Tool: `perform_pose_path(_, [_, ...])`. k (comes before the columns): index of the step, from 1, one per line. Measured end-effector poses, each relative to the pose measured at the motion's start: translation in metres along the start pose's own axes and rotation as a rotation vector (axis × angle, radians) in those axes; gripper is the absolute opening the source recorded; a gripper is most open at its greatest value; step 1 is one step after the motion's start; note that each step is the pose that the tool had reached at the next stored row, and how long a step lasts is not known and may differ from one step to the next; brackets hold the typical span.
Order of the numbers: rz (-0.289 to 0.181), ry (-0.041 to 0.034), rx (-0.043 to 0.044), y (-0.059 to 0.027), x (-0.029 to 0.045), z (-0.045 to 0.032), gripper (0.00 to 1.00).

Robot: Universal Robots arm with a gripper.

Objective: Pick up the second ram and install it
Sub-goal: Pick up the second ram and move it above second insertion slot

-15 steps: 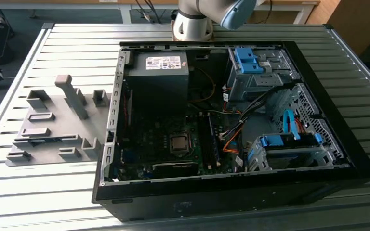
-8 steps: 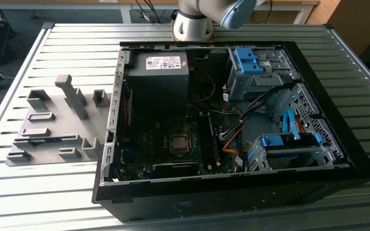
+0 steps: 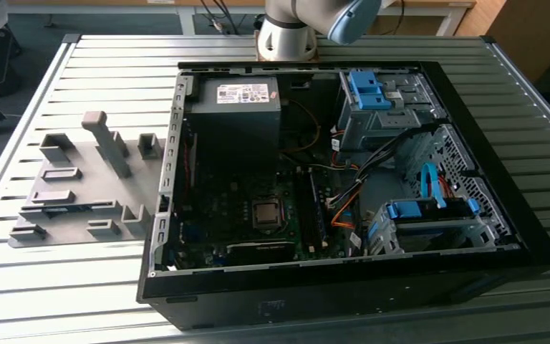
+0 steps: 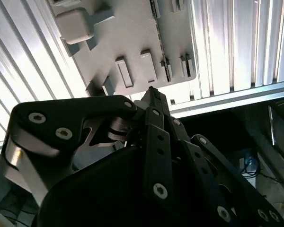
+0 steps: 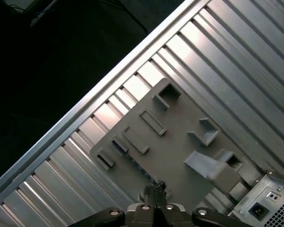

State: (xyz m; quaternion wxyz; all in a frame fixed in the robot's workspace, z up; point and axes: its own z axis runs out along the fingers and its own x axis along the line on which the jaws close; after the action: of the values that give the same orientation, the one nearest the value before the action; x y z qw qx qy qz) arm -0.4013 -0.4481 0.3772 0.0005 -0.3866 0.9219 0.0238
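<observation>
In both wrist views my gripper (image 4: 151,93) (image 5: 156,185) hangs high above the grey fixture plate (image 4: 132,33) (image 5: 175,142), toward the side of the plate away from the computer case. Its two fingers meet at a point and are shut, with nothing between them. In the exterior view the plate (image 3: 84,179) lies on the table at the exterior view's left. A thin dark strip (image 3: 65,208) (image 5: 118,145) stands on edge in one long slot of the plate. I cannot tell whether this strip is the second ram.
The open computer case (image 3: 175,158) lies at the exterior view's right of the plate, with the motherboard's memory slots (image 3: 315,208) inside it. A tall grey post (image 3: 108,143) (image 5: 213,170) rises from the plate among several low blocks. The arm's base (image 3: 289,32) stands behind the case.
</observation>
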Motion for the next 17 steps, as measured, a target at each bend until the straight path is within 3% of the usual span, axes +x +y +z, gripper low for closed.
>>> perform_pose_path(17, [-0.274, 0.0121, -0.0053, 0.0006, 0.0008, 0.0018, 0.11])
